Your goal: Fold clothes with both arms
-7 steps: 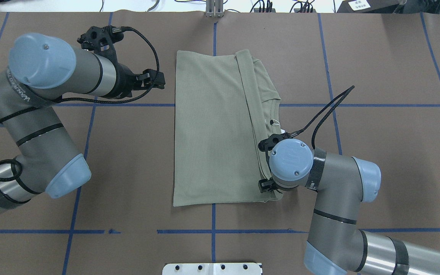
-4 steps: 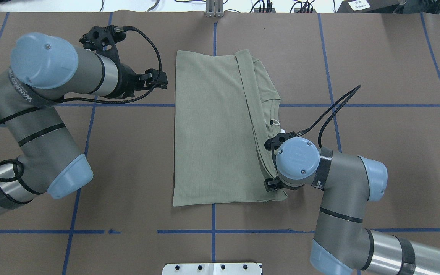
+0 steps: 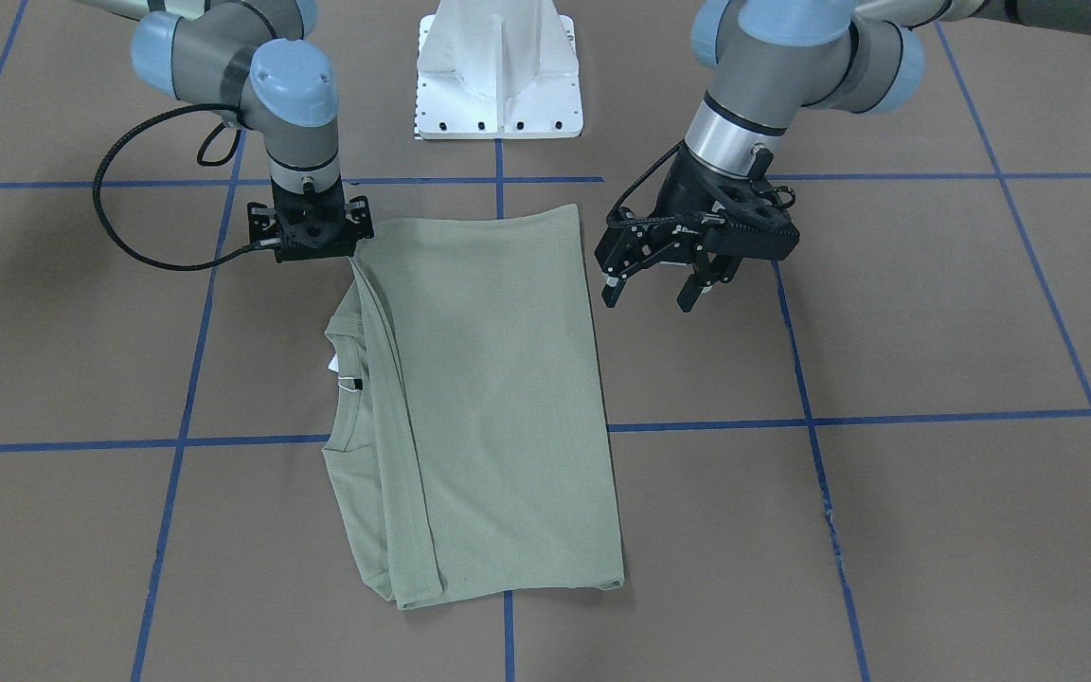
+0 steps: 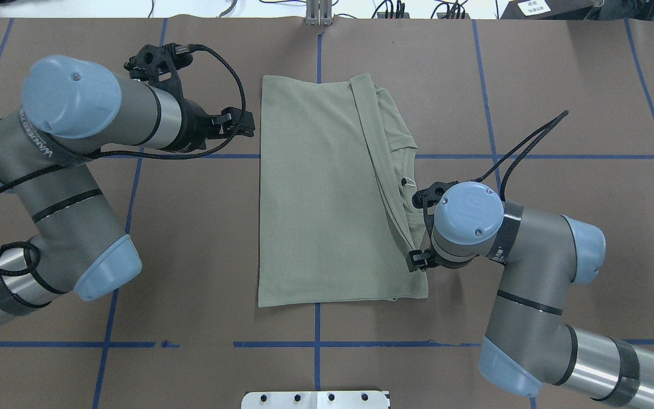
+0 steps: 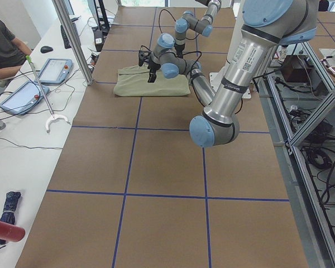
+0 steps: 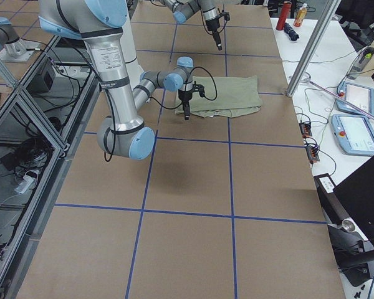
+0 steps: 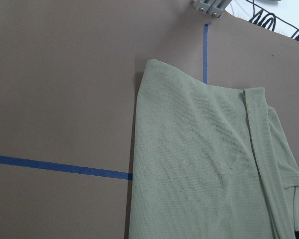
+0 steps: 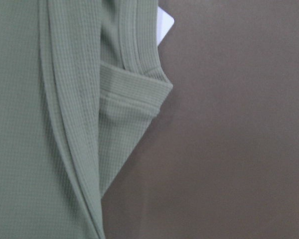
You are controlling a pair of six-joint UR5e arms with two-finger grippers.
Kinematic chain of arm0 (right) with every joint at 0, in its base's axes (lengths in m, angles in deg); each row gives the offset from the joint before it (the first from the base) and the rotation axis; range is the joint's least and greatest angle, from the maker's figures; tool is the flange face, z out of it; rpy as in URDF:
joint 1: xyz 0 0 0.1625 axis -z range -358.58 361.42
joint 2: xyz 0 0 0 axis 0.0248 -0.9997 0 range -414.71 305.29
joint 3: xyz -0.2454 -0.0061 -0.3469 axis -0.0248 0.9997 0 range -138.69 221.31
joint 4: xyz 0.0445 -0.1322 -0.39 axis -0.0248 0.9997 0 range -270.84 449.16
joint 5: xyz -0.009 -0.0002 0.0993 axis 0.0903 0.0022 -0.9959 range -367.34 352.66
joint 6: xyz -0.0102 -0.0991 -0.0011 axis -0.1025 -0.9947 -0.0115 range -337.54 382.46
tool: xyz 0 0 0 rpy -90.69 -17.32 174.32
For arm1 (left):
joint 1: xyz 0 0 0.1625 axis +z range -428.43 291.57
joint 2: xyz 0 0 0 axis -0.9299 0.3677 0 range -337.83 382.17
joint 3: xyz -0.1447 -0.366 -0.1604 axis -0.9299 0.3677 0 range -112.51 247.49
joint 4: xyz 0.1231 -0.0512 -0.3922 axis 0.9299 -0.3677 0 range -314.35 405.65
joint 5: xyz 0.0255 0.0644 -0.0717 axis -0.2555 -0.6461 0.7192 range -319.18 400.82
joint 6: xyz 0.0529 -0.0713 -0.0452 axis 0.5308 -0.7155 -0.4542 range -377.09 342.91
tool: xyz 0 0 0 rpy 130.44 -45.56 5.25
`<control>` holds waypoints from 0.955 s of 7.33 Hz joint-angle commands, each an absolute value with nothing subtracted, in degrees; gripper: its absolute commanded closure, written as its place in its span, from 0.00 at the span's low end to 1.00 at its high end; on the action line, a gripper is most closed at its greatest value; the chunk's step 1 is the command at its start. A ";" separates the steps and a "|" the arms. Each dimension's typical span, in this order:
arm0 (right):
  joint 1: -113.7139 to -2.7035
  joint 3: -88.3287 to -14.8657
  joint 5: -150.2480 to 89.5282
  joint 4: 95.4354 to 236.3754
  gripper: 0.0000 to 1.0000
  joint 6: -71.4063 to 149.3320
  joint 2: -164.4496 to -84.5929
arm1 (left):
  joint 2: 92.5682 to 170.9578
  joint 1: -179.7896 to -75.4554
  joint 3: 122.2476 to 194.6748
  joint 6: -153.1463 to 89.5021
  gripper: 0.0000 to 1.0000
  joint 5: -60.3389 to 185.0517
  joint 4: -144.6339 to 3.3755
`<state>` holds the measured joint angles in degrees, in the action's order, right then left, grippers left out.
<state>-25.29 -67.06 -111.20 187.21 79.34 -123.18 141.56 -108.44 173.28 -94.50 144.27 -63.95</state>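
The sage-green shirt (image 4: 315, 199) is lying folded on the counter (image 4: 191, 255). The left hand (image 3: 648, 299) is hovering beside it, spread open; the right hand (image 3: 311, 235) is standing over its corner (grip hidden, cannot tell).

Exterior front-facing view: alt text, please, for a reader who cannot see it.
A folded green shirt lies flat on the brown table. The left gripper hangs open beside its top right corner; the right gripper points down at its top left corner.
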 commanded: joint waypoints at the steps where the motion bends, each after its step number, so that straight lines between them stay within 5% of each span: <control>1: -27.66 -66.19 -112.55 187.59 0.02 78.54 -119.34 | 141.35 -108.42 173.22 -94.17 0.00 144.27 -64.04; 7: -28.37 -55.99 -112.10 187.07 0.02 73.27 -112.63 | 140.56 -108.33 172.35 -94.26 0.00 144.18 -66.50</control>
